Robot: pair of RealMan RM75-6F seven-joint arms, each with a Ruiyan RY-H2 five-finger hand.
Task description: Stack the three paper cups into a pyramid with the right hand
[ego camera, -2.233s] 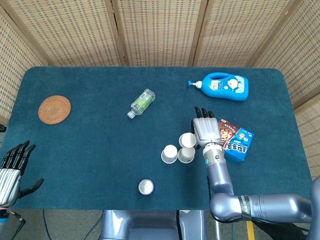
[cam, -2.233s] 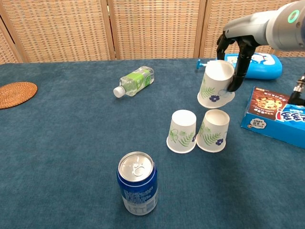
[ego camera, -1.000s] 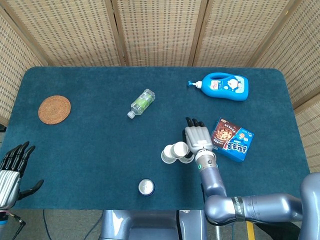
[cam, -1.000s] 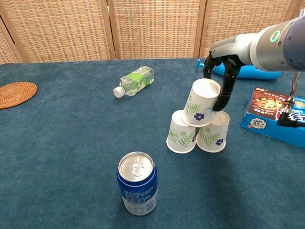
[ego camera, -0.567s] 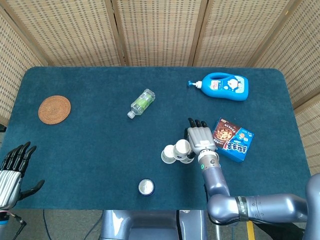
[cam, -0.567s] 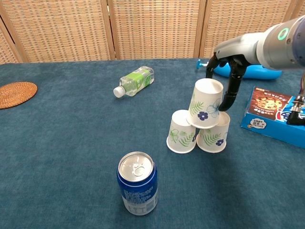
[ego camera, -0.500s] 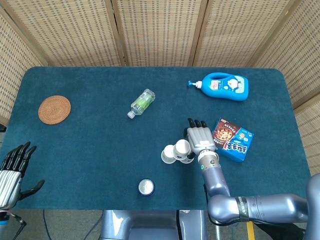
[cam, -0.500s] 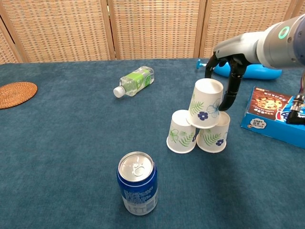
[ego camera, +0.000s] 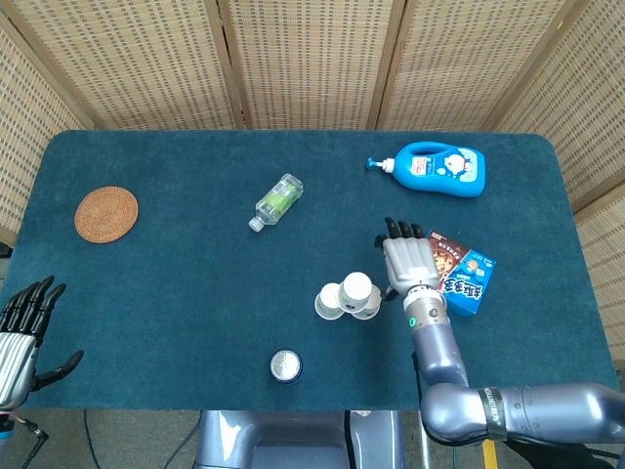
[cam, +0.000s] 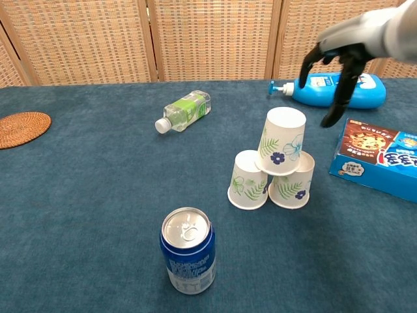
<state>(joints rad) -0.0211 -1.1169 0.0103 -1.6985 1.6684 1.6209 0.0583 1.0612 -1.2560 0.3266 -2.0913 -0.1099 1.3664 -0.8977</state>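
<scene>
Three white paper cups with leaf and flower prints stand upside down as a pyramid. Two base cups (cam: pixel 248 180) (cam: pixel 292 182) sit side by side on the blue cloth, and the top cup (cam: pixel 281 141) (ego camera: pixel 357 286) rests across both, leaning slightly. My right hand (cam: pixel 339 65) (ego camera: pixel 408 262) hovers up and to the right of the stack, fingers spread, touching nothing. My left hand (ego camera: pixel 21 327) hovers over the table's front left corner, fingers apart and holding nothing.
A blue drink can (cam: pixel 188 258) stands in front of the cups. A snack box (cam: pixel 381 158) lies to their right, a blue pump bottle (cam: pixel 339 90) behind them, a small plastic bottle (cam: pixel 184 110) to the back left, and a woven coaster (cam: pixel 21 127) far left.
My right hand set the third cup on the two base cups, let go of it, and drew away up and to the right. The cup stays on the stack.
</scene>
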